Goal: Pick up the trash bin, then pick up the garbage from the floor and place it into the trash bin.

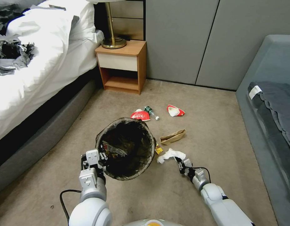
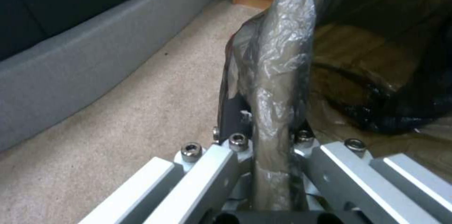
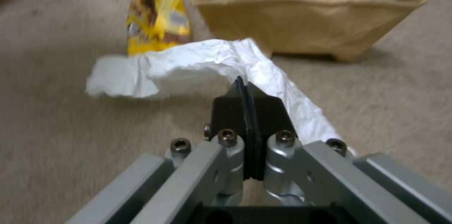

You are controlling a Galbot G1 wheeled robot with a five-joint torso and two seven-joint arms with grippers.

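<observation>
My left gripper (image 1: 101, 157) is shut on the left rim of the trash bin (image 1: 126, 120), a round bin lined with a dark bag and holding some litter. In the left wrist view the liner-covered rim (image 2: 278, 75) runs between the fingers of the left gripper (image 2: 273, 135). Just right of the bin, my right gripper (image 1: 180, 161) is shut on a white tissue (image 1: 170, 155) low over the carpet. The right wrist view shows the right gripper (image 3: 245, 89) pinching the tissue (image 3: 197, 59). The other garbage nearby is a yellow wrapper (image 1: 158, 150), a brown paper bag (image 1: 173, 136), two red-and-white packets (image 1: 140, 115) (image 1: 175, 110) and a small bottle (image 1: 151, 112).
A bed (image 1: 32, 78) with white covers runs along the left. A wooden nightstand (image 1: 122, 67) with a brass lamp stands at the back. A grey sofa (image 1: 270, 103) lines the right side. Grey wall panels (image 1: 188, 40) close the far end. Open carpet lies between them.
</observation>
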